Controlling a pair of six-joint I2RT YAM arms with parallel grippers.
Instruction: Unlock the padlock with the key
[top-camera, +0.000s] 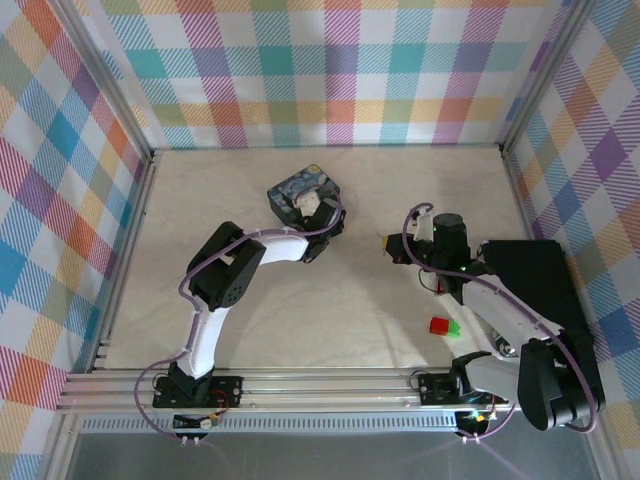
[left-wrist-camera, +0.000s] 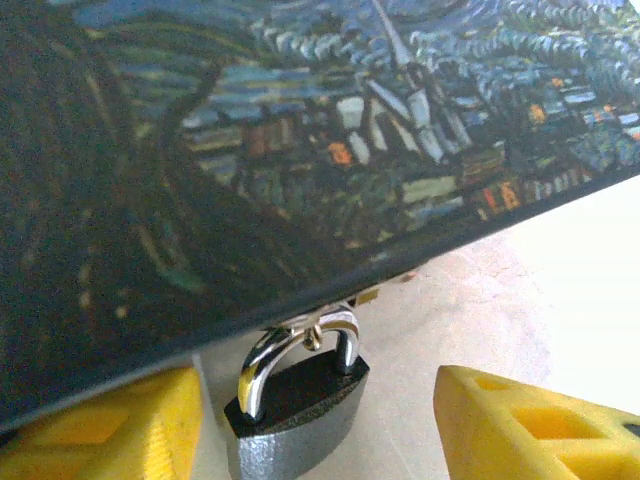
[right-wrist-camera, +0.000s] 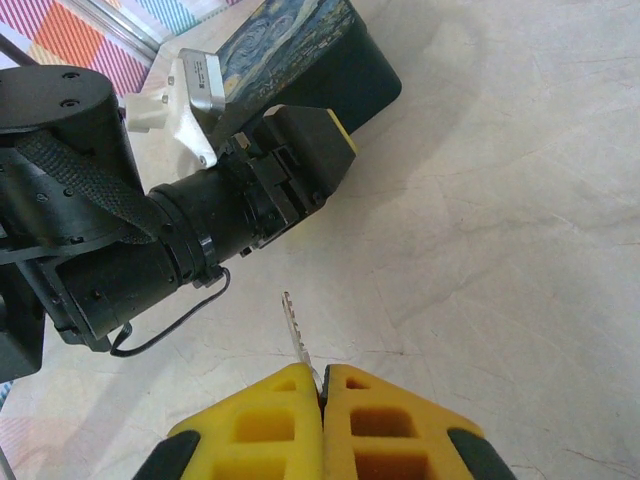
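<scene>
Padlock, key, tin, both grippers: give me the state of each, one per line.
Padlock: shackle closed, hanging from the tin's hasp, upright between the left fingers, untouched.
Key: clamped by its head, blade pointing out ahead of the fingertips, clear of the padlock.
Tin: lid shut.
Left gripper: open, one finger on each side of the padlock.
Right gripper: shut on the key.

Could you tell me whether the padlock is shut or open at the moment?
Shut: both legs of the padlock shackle sit in its body, looped through the latch of the starry-night tin.
</scene>
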